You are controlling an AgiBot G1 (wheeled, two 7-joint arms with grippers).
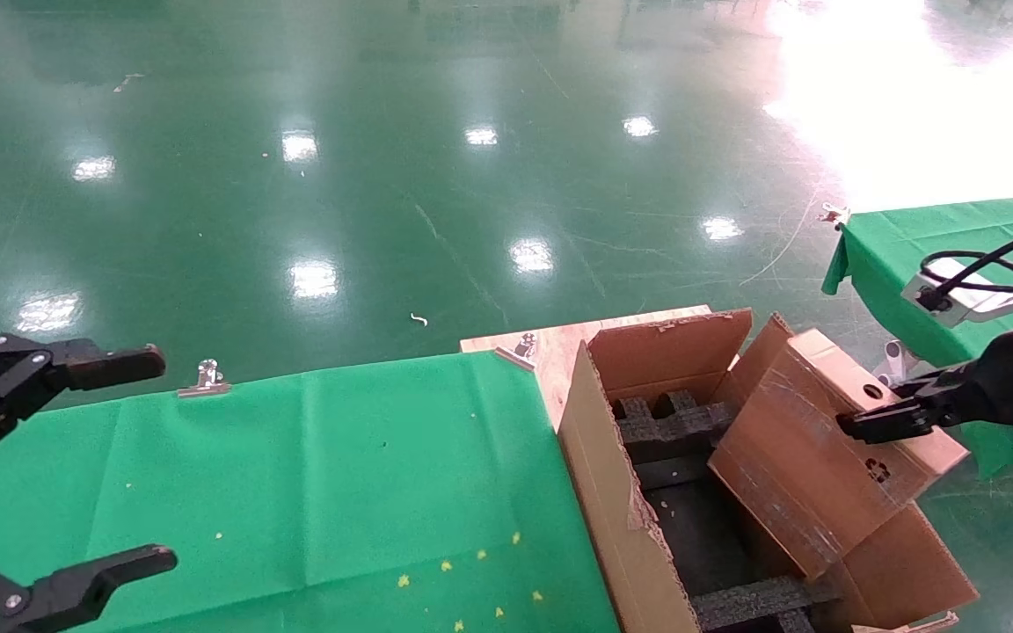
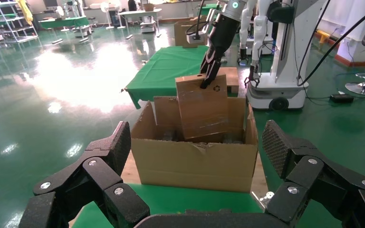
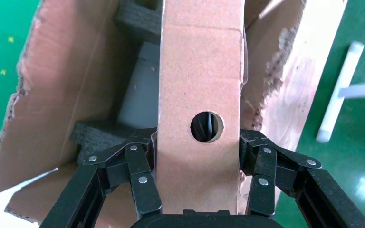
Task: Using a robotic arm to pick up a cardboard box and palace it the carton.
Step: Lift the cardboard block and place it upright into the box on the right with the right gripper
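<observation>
The cardboard box [image 1: 823, 457], brown and oblong with a round hole and a recycling mark, leans tilted with its lower end inside the carton [image 1: 599, 475]. My right gripper [image 1: 876, 422] is shut on the box's upper end, one finger on each side [image 3: 197, 142]. The right wrist view shows the box [image 3: 199, 85] above the carton's torn flaps [image 3: 62, 80]. Black foam blocks [image 1: 665, 431] lie inside the carton. My left gripper [image 1: 150, 459] is open and empty over the green table's left side. Its view [image 2: 197, 142] shows the carton [image 2: 195, 164] and the held box [image 2: 202, 107].
The carton stands at the right end of a green-clothed table [image 1: 295, 475], on a bare wooden board [image 1: 550, 343]. Metal clips [image 1: 205, 378] hold the cloth at the far edge. A second green-clothed table [image 1: 929, 237] stands at the right. Shiny green floor lies beyond.
</observation>
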